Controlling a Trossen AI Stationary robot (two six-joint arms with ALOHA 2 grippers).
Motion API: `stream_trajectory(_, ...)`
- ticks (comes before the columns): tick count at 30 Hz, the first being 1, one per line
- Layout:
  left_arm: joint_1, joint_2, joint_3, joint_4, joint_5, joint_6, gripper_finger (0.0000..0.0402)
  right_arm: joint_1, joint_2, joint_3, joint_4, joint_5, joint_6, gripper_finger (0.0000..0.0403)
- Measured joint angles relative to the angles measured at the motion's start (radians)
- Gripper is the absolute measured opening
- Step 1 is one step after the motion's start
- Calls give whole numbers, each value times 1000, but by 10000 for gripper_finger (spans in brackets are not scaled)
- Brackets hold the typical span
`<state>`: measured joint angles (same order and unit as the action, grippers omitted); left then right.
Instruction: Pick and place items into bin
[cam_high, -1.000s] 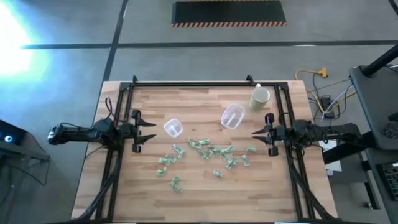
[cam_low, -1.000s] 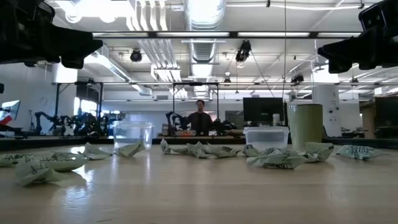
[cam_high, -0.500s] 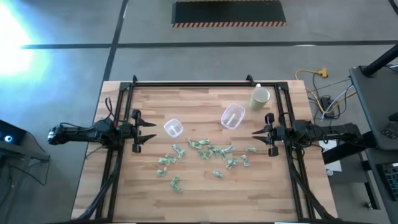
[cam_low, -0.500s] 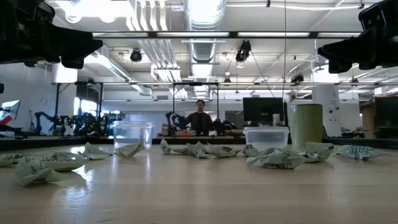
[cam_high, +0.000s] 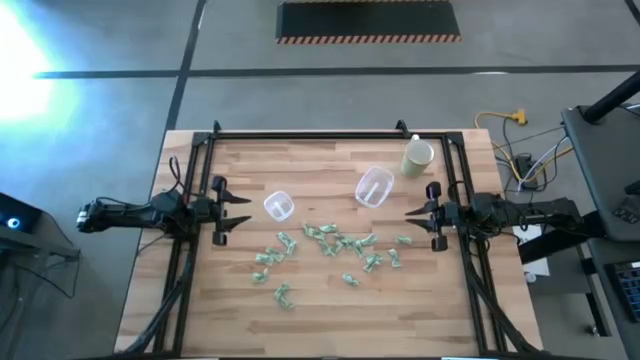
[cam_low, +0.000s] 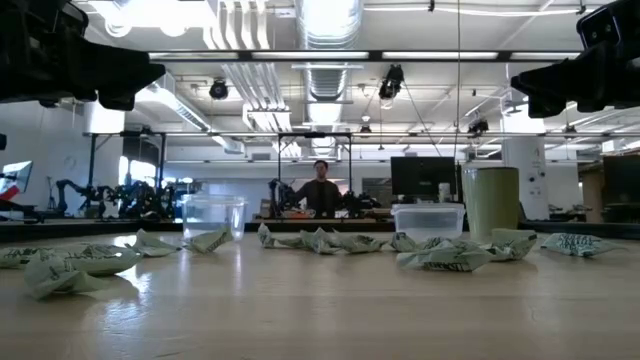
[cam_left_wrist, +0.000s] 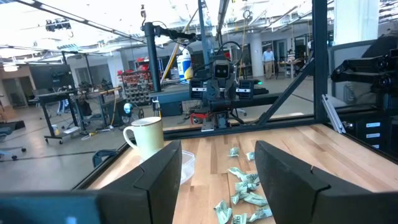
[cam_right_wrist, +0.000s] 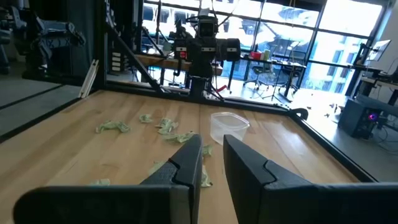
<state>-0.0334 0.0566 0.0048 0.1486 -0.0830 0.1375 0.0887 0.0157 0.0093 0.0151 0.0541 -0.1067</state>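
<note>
Candy pieces (cam_high: 330, 245) lie scattered across the middle of the worktop (cam_high: 230, 300), none in either clear tub (cam_high: 279, 206) yet. The left hand (cam_high: 232, 209) waits at the left edge, fingers about half open and empty; the right hand (cam_high: 418, 214) waits at the right edge, fingers narrowly parted and empty. Best start with an outlying piece, coming straight down so neighbours stay undisturbed.
</note>
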Motion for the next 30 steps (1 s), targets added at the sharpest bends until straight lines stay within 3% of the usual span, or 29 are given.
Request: stream_trajectory(30, 0, 0, 0, 0, 0, 0, 187, 0, 0, 0, 29, 0, 2, 57)
